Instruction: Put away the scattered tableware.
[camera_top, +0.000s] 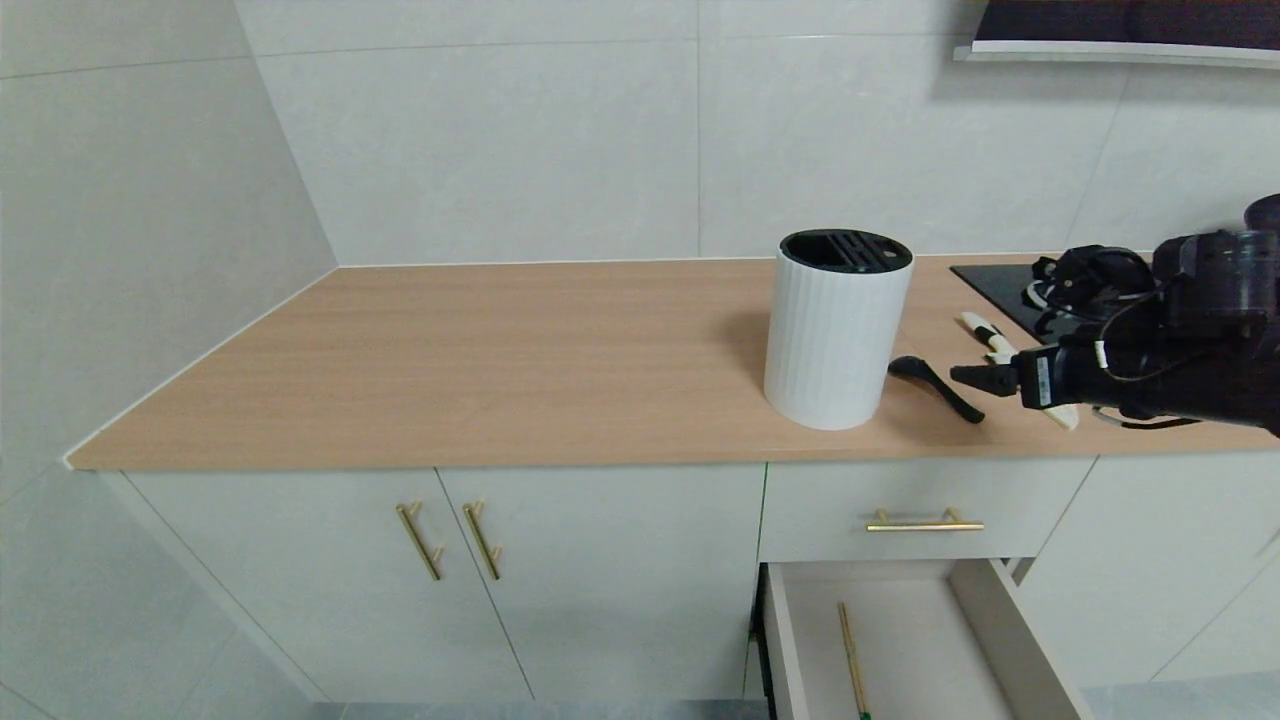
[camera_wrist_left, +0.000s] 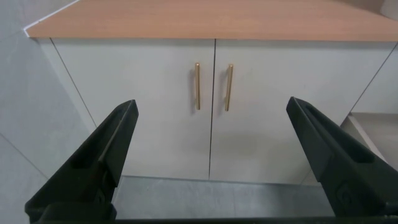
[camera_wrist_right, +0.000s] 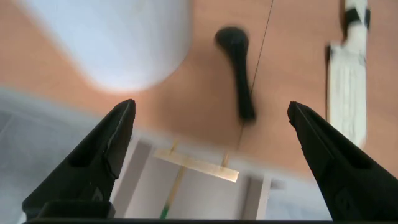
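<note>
Near the counter's (camera_top: 500, 360) front right edge stands a white ribbed holder (camera_top: 835, 340), with a drawer (camera_top: 790, 640) open below. Just beside the holder lie a white knife (camera_top: 990, 340) and a smaller black spoon (camera_top: 935, 385). Both the right claw (camera_wrist_right: 208, 109), above the spoon, and the left claw (camera_wrist_left: 211, 104) are spread open. The spoon looks light, stiff and smooth, best pinched across its slim handle

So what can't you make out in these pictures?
Knife: head view, middle hidden behind the right gripper.
Chopstick in the drawer: head view, both cut off by the bottom edge.
Holder: right wrist view, blurred, partly cut off by the edge.
</note>
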